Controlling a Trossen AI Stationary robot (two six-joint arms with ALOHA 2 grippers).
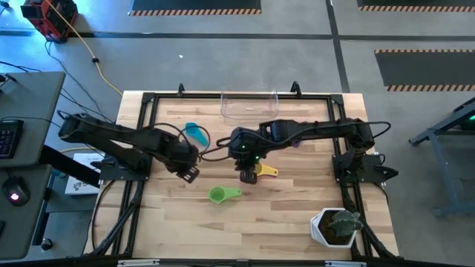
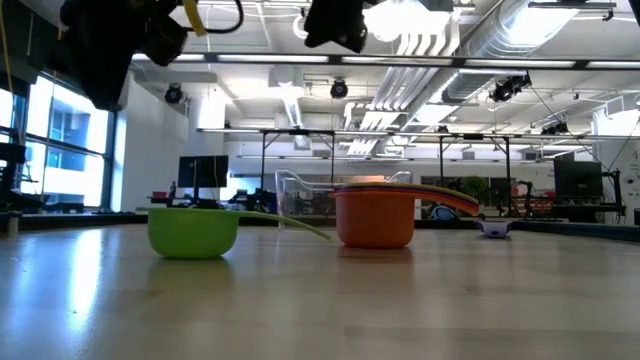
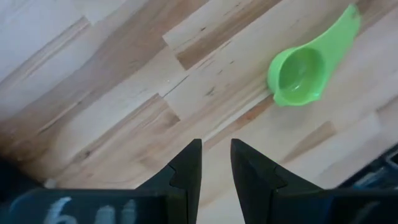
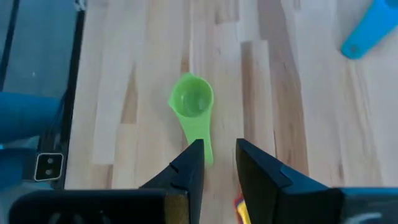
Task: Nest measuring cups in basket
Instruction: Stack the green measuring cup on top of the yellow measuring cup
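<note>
A green measuring cup [image 1: 219, 195] rests on its base on the wooden table, near the middle. An orange cup [image 2: 375, 215] stands to its right, and the yellow handle [image 1: 268, 170] of a cup nested in it sticks out from under my right gripper [image 1: 247, 176]. That gripper hangs above the table, open and with nothing between its fingers. My left gripper [image 1: 190, 174] hovers left of the green cup [image 3: 298, 74], also open and holding nothing. A teal cup [image 1: 197, 135] lies farther back. The clear basket [image 1: 249, 105] stands at the far edge. A small purple cup [image 2: 495, 228] sits to the right.
A white pot with a green plant [image 1: 338, 226] stands at the table's near right corner. Black frame rails [image 1: 141, 141] run along the table's left, right and far edges. Bare wood lies along the near side, in front of the green cup.
</note>
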